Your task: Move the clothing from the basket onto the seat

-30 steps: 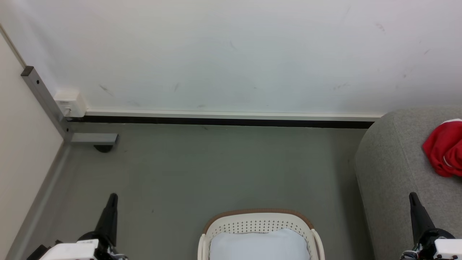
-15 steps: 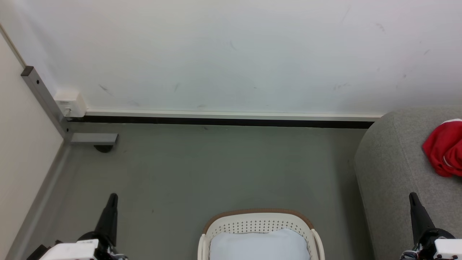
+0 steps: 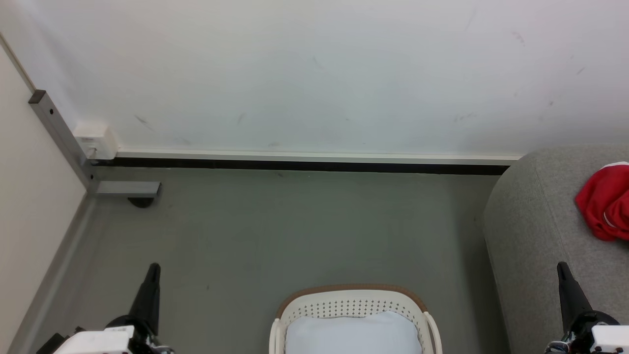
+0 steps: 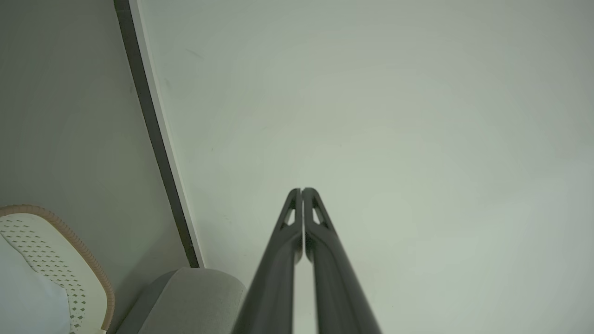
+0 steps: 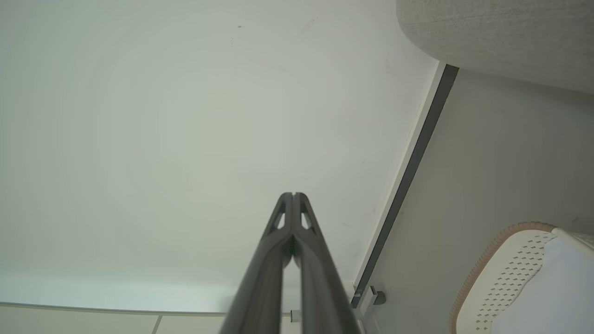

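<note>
Basket (image 3: 351, 296) sitting on grey floor (image 3: 295, 231), bottom centre, pale clothing (image 3: 351, 335) lying inside it. Red clothing (image 3: 605, 204) lying bunched on seat (image 3: 535, 221) at right edge, well apart from basket. Left gripper (image 3: 153, 269) hanging lower left, right gripper (image 3: 562, 268) lower right against seat, each showing as one dark spike pointing up.

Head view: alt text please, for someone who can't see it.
Red clothing lies on a grey sofa at the right edge; a cream basket at bottom centre holds pale clothing. The robot's dark jaws rise at both lower corners.
</note>
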Available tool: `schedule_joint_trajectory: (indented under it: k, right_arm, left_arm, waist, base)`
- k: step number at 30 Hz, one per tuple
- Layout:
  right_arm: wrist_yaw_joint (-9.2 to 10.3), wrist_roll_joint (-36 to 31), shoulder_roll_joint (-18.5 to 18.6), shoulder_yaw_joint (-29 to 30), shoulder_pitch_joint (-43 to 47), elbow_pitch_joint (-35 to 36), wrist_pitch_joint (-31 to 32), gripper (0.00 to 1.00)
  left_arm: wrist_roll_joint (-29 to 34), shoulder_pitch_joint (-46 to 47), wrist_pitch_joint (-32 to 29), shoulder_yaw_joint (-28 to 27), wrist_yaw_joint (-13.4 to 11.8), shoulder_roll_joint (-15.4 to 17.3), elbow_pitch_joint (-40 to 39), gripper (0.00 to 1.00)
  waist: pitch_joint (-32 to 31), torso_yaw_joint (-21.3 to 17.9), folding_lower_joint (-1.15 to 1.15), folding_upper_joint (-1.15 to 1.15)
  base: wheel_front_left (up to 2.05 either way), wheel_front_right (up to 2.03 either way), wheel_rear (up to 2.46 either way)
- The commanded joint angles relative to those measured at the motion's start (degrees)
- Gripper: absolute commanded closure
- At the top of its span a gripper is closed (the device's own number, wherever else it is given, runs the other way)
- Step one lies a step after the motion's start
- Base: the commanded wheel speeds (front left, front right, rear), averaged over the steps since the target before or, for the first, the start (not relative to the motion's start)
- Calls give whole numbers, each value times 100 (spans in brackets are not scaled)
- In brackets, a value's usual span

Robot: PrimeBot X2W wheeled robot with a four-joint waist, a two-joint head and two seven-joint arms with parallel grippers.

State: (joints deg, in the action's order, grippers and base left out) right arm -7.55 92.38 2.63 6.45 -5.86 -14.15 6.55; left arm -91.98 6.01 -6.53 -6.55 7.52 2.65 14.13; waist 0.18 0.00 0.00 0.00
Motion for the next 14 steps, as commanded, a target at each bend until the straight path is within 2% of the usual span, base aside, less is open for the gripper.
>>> schedule_joint_trajectory:
  k: [1,14]
  right_arm:
    - [12,8,47,23,-70,32,17,100]
    - [12,8,47,22,-70,32,16,100]
  left_arm:
    - [-78,50,-22,-10,4,42,-20,100]
    - [-78,50,-22,-10,4,41,-20,100]
  waist:
    - [0,0,0,0]
    - [0,0,0,0]
  base:
    - [0,0,0]
    - [0,0,0]
